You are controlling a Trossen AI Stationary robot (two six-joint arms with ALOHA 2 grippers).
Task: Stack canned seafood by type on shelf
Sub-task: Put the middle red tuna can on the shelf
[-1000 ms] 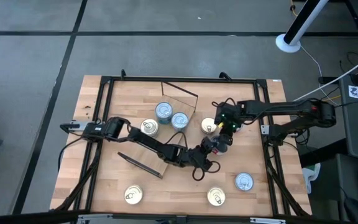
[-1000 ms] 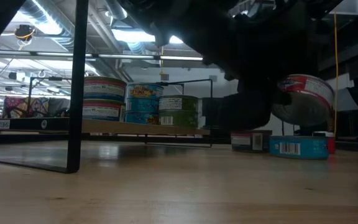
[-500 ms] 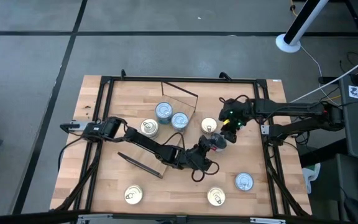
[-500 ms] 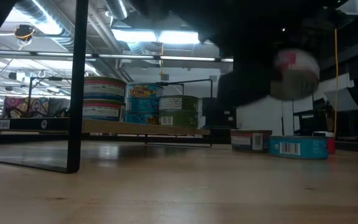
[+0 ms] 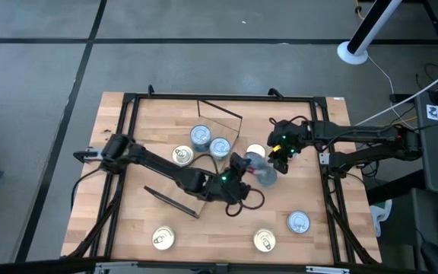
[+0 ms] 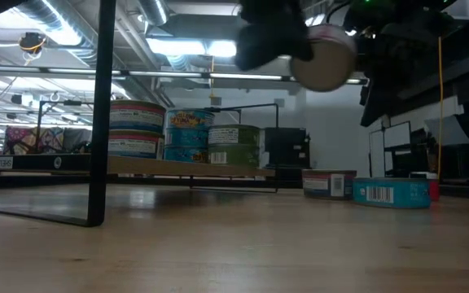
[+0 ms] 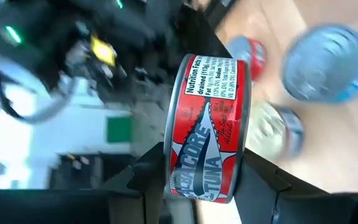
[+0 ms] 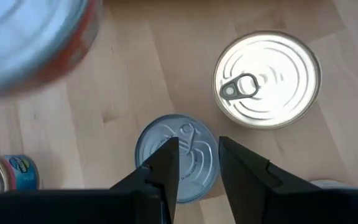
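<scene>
A red-labelled tuna tin (image 7: 209,124) hangs high above the table in my left gripper (image 5: 254,172), which is shut on it; the low view shows the tin (image 6: 324,59) well above the board. My right gripper (image 5: 280,151) hovers just to the right of it, fingers (image 8: 166,163) open a little with nothing between them, above a silver-topped tin (image 8: 176,158) standing on the table. The shelf (image 6: 186,167) carries several tins, among them a two-high stack (image 6: 137,129), a blue one (image 6: 187,130) and a green one (image 6: 234,145). My left gripper pinches the red tin between its two fingers, one on each flat end (image 7: 168,158). The tin is turned on its side, its label facing back toward the wrist. It is lifted clear of the table and of every other tin.
A pull-tab tin (image 5: 255,152) stands beside the silver one under my right gripper. Loose tins stand near the front edge (image 5: 163,237) (image 5: 264,240) and at the right (image 5: 299,222). Thin dark frame bars (image 5: 169,199) lie on the table at front left.
My left gripper has risen with the red tin and drawn a little toward the table's left, rolling as it went; the tin now hangs much higher. My right gripper has risen slightly.
</scene>
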